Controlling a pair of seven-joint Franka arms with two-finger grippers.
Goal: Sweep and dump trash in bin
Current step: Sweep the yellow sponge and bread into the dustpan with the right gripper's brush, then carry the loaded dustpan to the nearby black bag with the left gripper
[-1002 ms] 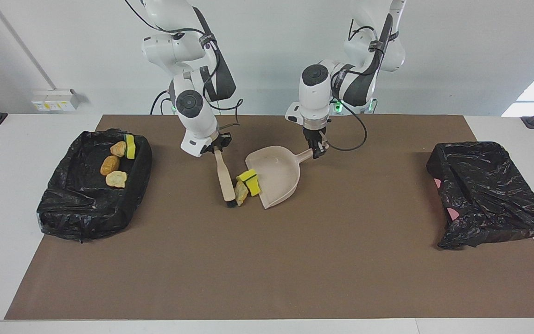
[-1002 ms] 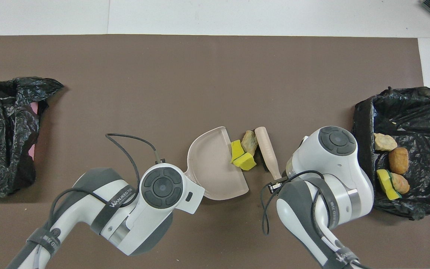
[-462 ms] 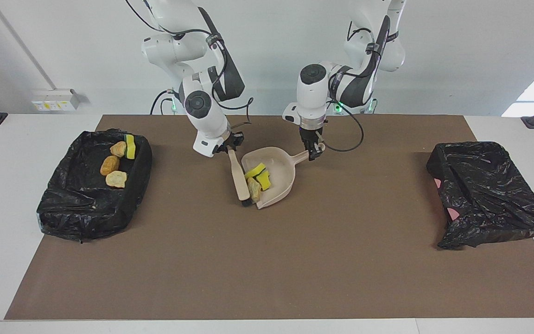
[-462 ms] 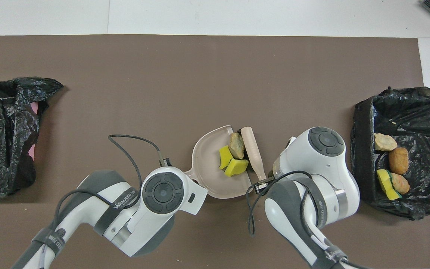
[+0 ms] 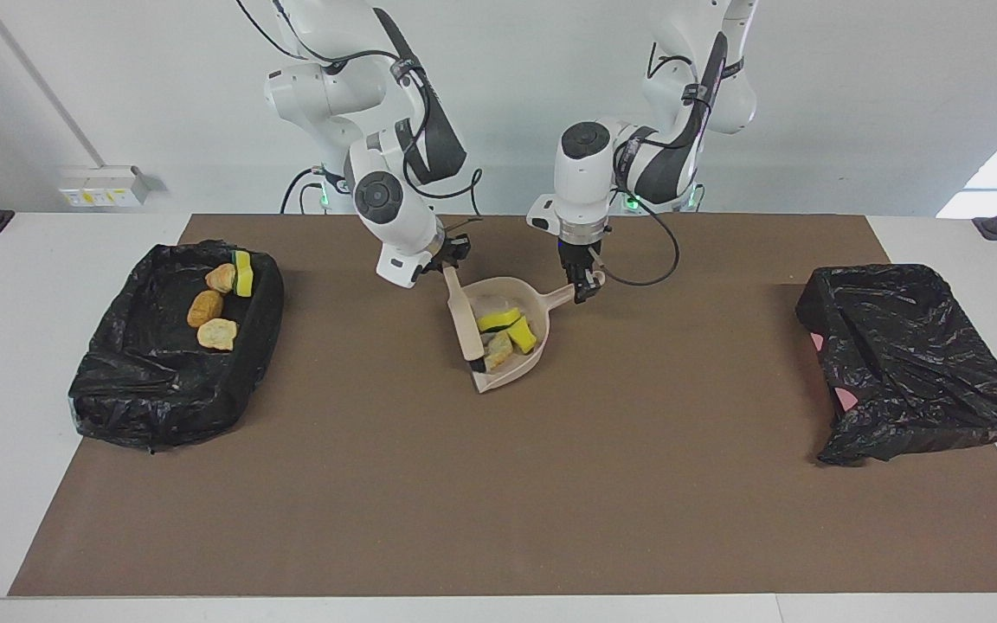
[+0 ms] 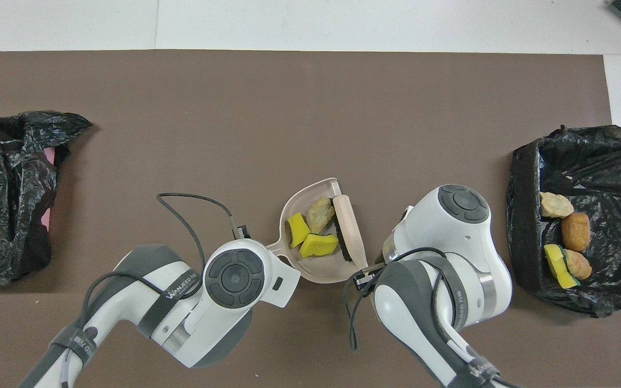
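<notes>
The beige dustpan [image 5: 542,308] lies on the brown mat between the arms. It holds three trash pieces: two yellow wedges [image 5: 498,319] [image 5: 523,334] and a tan lump [image 5: 498,350]. They also show in the overhead view [image 6: 297,229] [image 6: 318,245] [image 6: 319,211]. My left gripper [image 5: 587,285] is shut on the dustpan's handle. My right gripper [image 5: 449,258] is shut on the beige brush [image 5: 464,318], whose black bristle end rests at the pan's mouth beside the pieces. Several more trash pieces [image 5: 204,307] lie in the black-lined bin [image 5: 266,320] at the right arm's end.
A second black bag [image 5: 905,363], crumpled with pink showing at its edge, lies at the left arm's end of the table. The brown mat [image 5: 498,502] covers the table's middle. In the overhead view both wrists hide the grippers.
My right gripper swept the brush toward the left arm's end, pushing the two yellow wedges and the tan lump from the mat into the dustpan. The left gripper and the dustpan shifted slightly.
</notes>
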